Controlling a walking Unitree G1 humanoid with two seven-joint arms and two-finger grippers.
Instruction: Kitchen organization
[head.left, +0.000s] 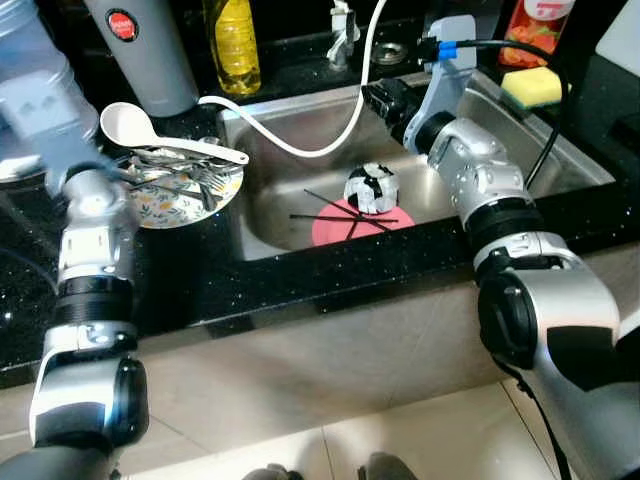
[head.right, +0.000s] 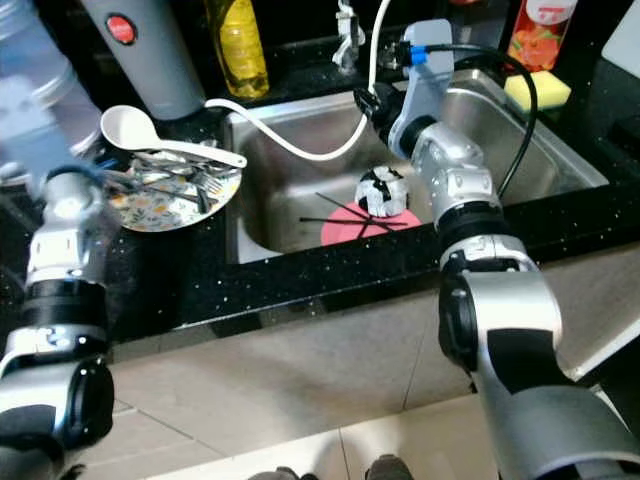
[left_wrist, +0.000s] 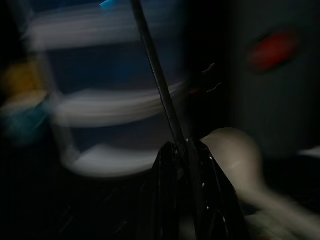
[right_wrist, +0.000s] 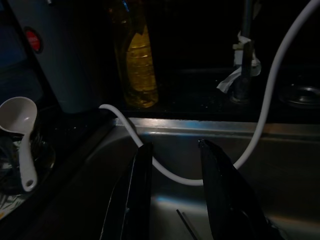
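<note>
right gripper (right_wrist: 172, 165) spread over sink (head.left: 300, 215) | 1 ladle (head.left: 140, 128) | 1 pink plate (head.left: 335, 228) | left gripper (left_wrist: 187, 165) pinching stick (left_wrist: 160, 90)

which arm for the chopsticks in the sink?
Right, probably. The right gripper already hangs open over the sink, with the chopsticks on the pink plate just below. The left gripper is off by the floral plate, pinching a thin stick.
</note>
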